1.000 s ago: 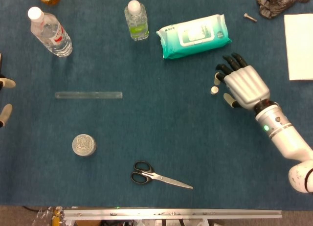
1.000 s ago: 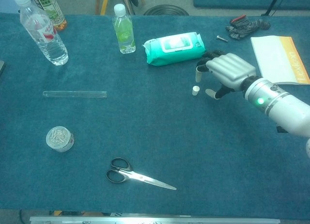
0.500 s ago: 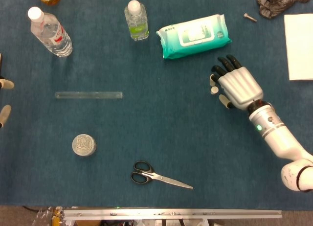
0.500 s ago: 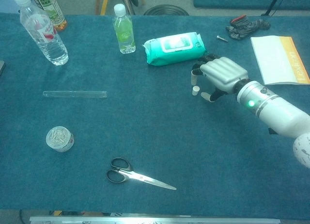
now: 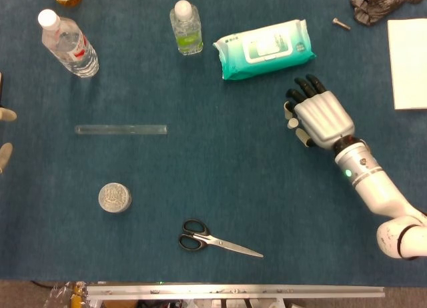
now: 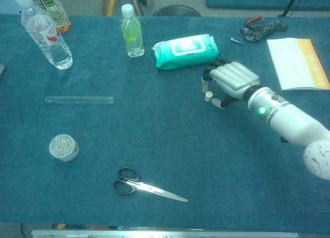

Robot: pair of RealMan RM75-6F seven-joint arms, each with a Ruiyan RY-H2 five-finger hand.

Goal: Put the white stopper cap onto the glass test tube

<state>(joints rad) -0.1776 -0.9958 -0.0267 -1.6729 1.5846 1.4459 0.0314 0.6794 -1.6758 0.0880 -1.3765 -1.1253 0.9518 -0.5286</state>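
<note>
Nearest the front edge of the table (image 5: 220,188), a pair of scissors (image 5: 217,240) lies flat, and a little farther back to the left sits a small round tin (image 5: 115,197). Farther in, toward the left, the glass test tube (image 5: 121,129) lies on its side on the blue cloth, untouched and well apart from everything else. At the same depth on the right, the right hand (image 5: 323,118) rests palm-down with its fingers spread and bent, holding nothing. The white stopper cap (image 5: 292,123) stands on the cloth just beside that hand's left edge, between the thumb and the other fingers; whether any finger touches it cannot be told. At the far left edge of the head view, only the fingertips of the left hand (image 5: 5,135) show, and their state cannot be judged.

Beyond these, toward the far side, lie a wipes pack (image 5: 265,49), a small green bottle (image 5: 185,28) and a clear water bottle (image 5: 69,43).

The step in hand appears to be the approach for picking up the cap. The next move calls for a pinch on the cap, then a long carry left to the tube's open end.
</note>
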